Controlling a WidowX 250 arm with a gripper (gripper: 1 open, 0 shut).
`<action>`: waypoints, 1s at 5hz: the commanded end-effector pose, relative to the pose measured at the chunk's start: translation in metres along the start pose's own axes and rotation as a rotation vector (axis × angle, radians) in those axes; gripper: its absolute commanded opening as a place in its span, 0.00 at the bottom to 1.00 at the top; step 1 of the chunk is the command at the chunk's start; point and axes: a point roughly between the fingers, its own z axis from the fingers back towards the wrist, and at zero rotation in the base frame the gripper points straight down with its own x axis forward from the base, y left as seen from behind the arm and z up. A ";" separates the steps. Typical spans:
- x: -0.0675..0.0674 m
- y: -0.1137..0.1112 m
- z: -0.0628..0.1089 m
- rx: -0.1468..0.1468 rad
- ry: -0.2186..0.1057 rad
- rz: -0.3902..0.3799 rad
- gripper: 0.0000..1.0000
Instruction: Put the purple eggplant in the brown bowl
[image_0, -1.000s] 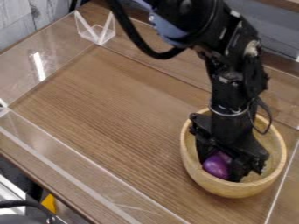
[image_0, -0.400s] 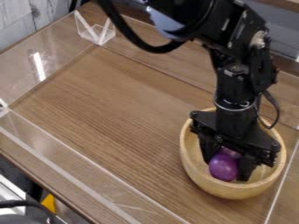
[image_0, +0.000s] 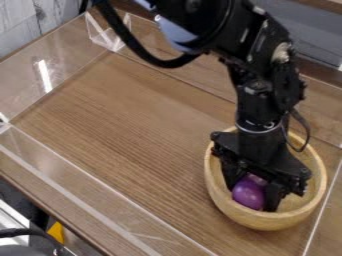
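The brown bowl sits on the wooden table at the right front. My gripper points straight down into it, with its black fingers inside the rim on either side of the purple eggplant. The eggplant is clamped between the fingers, low in the bowl's hollow. Only its glossy rounded end shows. I cannot tell whether it touches the bowl's bottom. The dark arm rises from the bowl toward the top of the view.
Low clear plastic walls fence the wooden table top on the left, front and back. A small clear plastic stand sits at the back left corner. The bowl lies near the table's right edge.
The gripper swayed slightly right and then back left over the bowl, and the eggplant moved with it. The jaws kept the same width. The bowl shifted slightly toward the front.
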 end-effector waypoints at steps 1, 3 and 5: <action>0.008 0.000 0.014 -0.019 -0.054 -0.006 0.00; 0.011 0.017 0.021 -0.025 -0.058 0.022 0.00; 0.014 0.030 0.033 -0.018 -0.053 0.053 1.00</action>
